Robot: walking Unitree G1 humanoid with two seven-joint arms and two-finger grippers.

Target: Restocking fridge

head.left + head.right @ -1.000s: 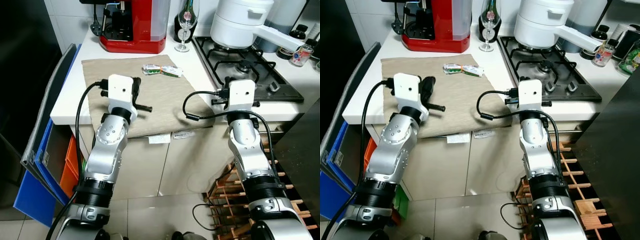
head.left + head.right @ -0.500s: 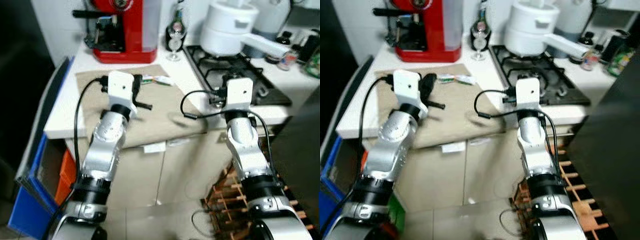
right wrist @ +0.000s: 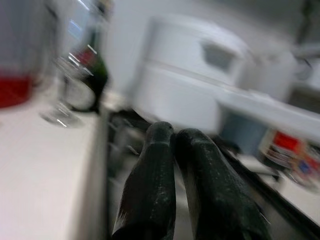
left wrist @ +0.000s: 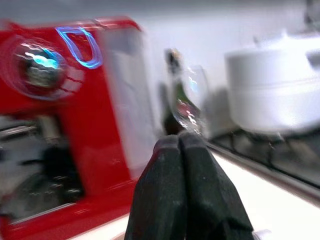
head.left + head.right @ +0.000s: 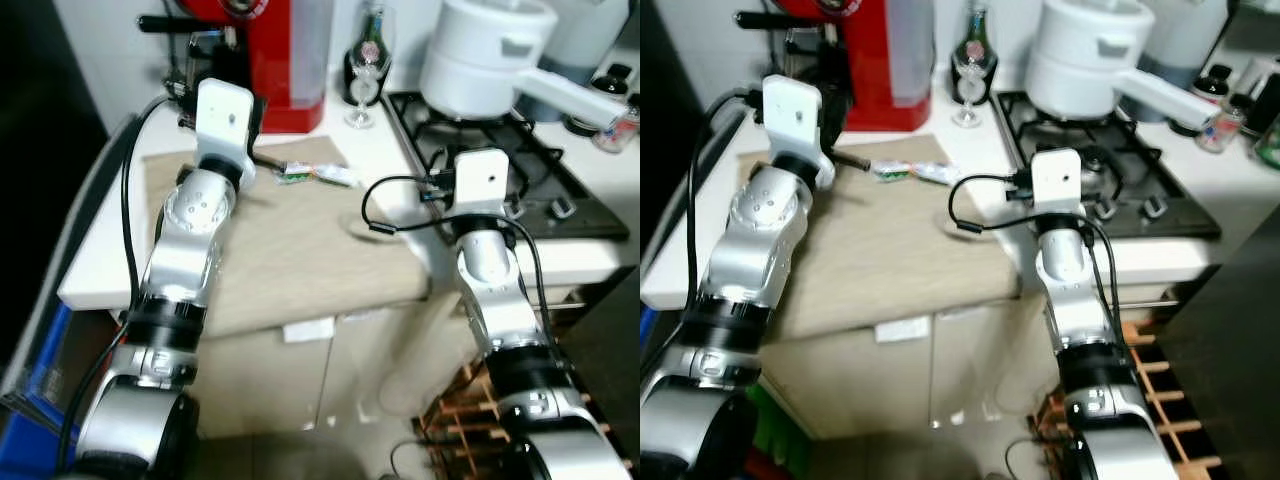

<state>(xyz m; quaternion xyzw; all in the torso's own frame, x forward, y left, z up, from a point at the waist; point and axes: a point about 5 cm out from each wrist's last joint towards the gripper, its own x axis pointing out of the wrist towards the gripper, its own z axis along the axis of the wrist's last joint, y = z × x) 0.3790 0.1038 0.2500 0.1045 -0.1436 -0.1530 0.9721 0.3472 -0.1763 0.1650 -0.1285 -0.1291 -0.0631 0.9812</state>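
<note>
Left end effector (image 4: 179, 145) closed, empty, raised beside red coffee machine (image 5: 285, 50). Right end effector (image 3: 172, 135) closed, empty, right of it by the stove (image 5: 500, 150). Packet (image 5: 318, 174) on mat.

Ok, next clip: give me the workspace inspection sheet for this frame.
Surface: white countertop with a beige cloth mat.
Job's things: small green-and-white packet on the mat.
Clutter: red coffee machine, wine glass, dark bottle, white lidded pot on the gas hob.
Grippers: left gripper shut, raised near the coffee machine; right gripper shut, by the hob.
Cables: black cable looping at the right wrist.
Surroundings: wooden rack below.
</note>
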